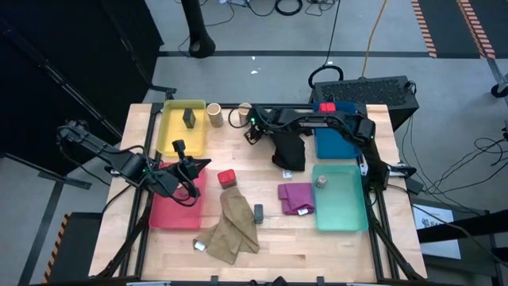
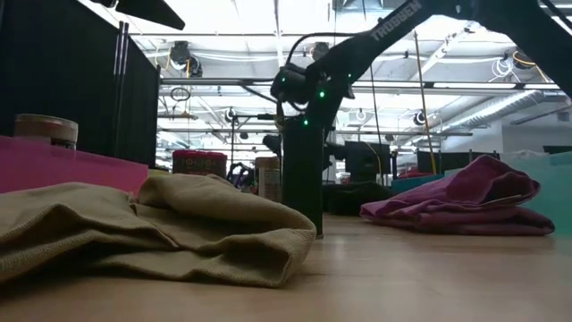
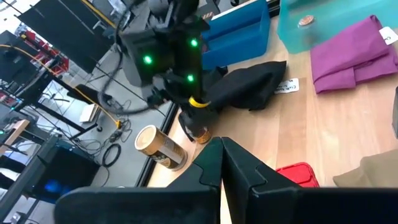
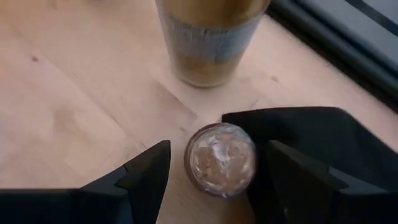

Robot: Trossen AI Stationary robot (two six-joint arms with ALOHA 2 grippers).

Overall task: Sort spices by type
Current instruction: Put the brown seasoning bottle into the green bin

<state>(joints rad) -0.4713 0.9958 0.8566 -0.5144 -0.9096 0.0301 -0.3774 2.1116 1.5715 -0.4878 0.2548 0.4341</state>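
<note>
- Fingers of the right gripper (image 4: 211, 168) stand apart, straddling a small round jar (image 4: 221, 158) on the table, neither pad clearly touching it – spread wide, not clamped.
- Just past the jar stands a tan cylinder (image 4: 208, 40); in the high view a second tan cylinder (image 1: 214, 115) stands beside the yellow tray (image 1: 170, 133), up around eleven o'clock on the table.
- Left gripper (image 3: 221, 165) hangs over the red tray (image 1: 171, 213) at nine o'clock, fingers pressed together, nothing between them.
- Progress, as I judge it: early-to-middle. A dark block (image 1: 190, 118) sits in the yellow tray, a round jar (image 1: 322, 182) in the teal tray (image 1: 353, 208), a red box (image 1: 326, 106) at the blue tray (image 1: 327, 146).
- Left to sort: a red box (image 1: 227, 178) at table centre, a dark block (image 1: 258, 212) by the khaki cloth (image 1: 234, 230), both cylinders, this jar.
- Writing: "TROSSEN" reads along the arm (image 2: 398, 20) in the low view; the cylinder's label is unreadable.
</note>
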